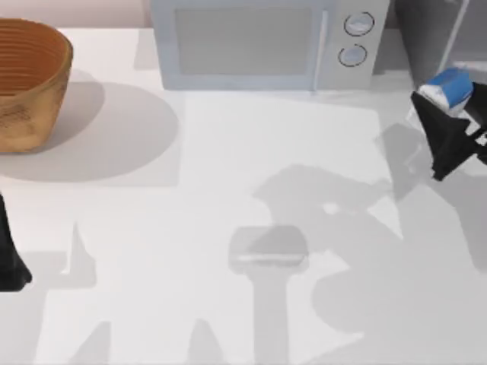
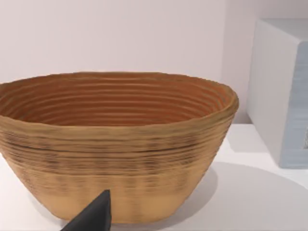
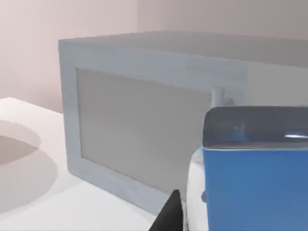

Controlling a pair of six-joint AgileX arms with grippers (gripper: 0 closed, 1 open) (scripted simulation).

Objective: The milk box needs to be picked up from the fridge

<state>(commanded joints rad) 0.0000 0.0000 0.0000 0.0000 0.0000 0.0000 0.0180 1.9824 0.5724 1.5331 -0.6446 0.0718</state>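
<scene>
Your right gripper (image 1: 441,125) is clamped on the milk box (image 1: 450,90) at the table's far right, held just in front of the fridge (image 1: 437,30), w/ the microwave (image 1: 259,42) beside it to the left. Left gripper (image 1: 11,262) sits parked at the left edge near the wicker basket (image 1: 30,84); can't tell its finger state.

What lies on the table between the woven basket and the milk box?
In the top view, the microwave stands at the back between the woven basket and the milk box.
</scene>
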